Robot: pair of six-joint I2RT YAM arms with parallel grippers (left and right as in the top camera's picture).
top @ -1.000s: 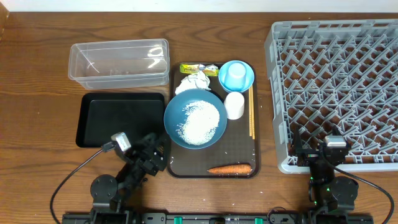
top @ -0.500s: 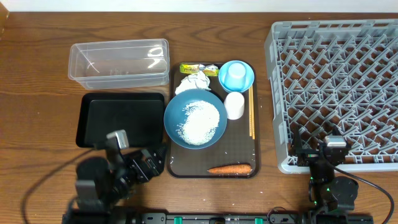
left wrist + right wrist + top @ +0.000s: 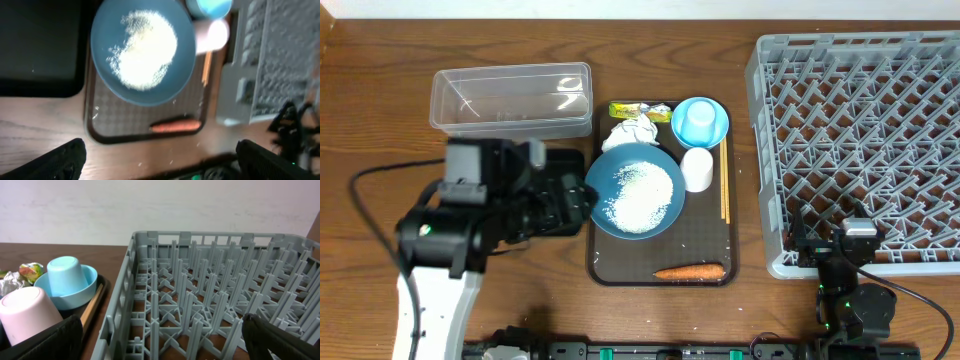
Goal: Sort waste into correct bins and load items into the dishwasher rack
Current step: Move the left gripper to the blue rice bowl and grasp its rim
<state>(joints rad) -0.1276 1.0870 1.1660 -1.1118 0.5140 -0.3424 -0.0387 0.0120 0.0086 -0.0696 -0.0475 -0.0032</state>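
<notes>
A large blue bowl of white rice sits on the brown tray. With it are an orange carrot, a crumpled tissue, a yellow-green wrapper, a light-blue cup, a white cup and chopsticks. My left gripper hangs open over the black tray, just left of the bowl, holding nothing. My right gripper rests open and unloaded at the front edge of the grey rack.
The clear plastic tub stands behind the black tray, which my left arm largely covers in the overhead view. A few loose rice grains lie on the brown tray and on the wood in front of it.
My left arm has lifted from the table's front edge and swung back over the black tray, towards the blue bowl. The right arm has not moved.
</notes>
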